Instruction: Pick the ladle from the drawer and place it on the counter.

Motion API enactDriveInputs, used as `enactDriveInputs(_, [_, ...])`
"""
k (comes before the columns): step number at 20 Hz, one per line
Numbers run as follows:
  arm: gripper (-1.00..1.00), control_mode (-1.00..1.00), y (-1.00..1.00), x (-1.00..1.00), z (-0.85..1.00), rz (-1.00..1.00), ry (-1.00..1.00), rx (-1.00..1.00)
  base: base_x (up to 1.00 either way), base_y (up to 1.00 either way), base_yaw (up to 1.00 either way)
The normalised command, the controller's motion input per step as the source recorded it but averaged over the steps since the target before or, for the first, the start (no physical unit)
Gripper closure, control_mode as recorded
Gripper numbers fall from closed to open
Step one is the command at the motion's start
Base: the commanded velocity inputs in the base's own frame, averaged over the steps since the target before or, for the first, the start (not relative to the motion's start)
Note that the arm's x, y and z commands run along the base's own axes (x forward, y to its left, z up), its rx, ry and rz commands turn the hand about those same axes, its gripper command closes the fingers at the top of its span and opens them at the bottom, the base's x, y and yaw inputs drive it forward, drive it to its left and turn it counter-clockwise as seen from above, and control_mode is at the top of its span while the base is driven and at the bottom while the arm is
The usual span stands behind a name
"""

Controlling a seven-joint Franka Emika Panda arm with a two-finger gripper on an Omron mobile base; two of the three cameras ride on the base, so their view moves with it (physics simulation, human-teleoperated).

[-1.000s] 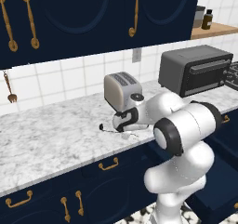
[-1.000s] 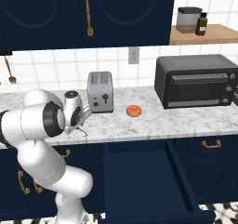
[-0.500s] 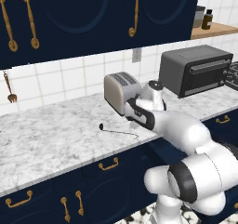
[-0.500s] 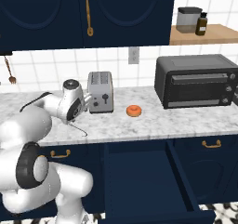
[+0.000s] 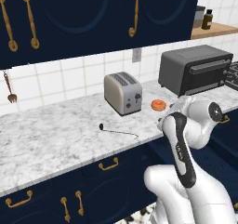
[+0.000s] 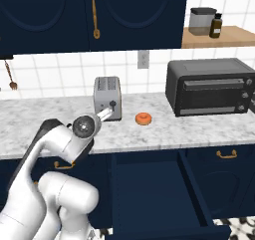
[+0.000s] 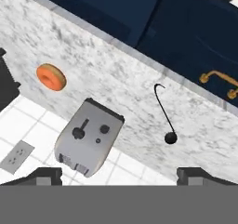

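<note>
The ladle (image 5: 118, 131) is lying flat on the counter (image 5: 56, 139), just in front of the toaster (image 5: 122, 93). The drawer (image 6: 154, 194) is hanging open. The claw (image 7: 119, 174) is spread wide with nothing in it.

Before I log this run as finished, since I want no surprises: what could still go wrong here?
The ladle lies on the counter with its hooked handle end close to the front edge, so a brush from the arm might knock it off. The drawer stands pulled out in front of the base; driving forward could hit it. The gripper is open and apart from the ladle.
</note>
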Motion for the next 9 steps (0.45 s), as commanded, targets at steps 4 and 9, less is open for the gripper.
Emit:
enactDriveInputs(4, [-1.0,-1.0,-0.69,-0.98,1.0,-0.24,-0.2,0.21,0.0,0.0,0.0])
enactDriveInputs(9, [-1.0,-1.0,-0.28,-0.67,0.83,-0.09,-0.18,0.14,0.0,0.0,0.0])
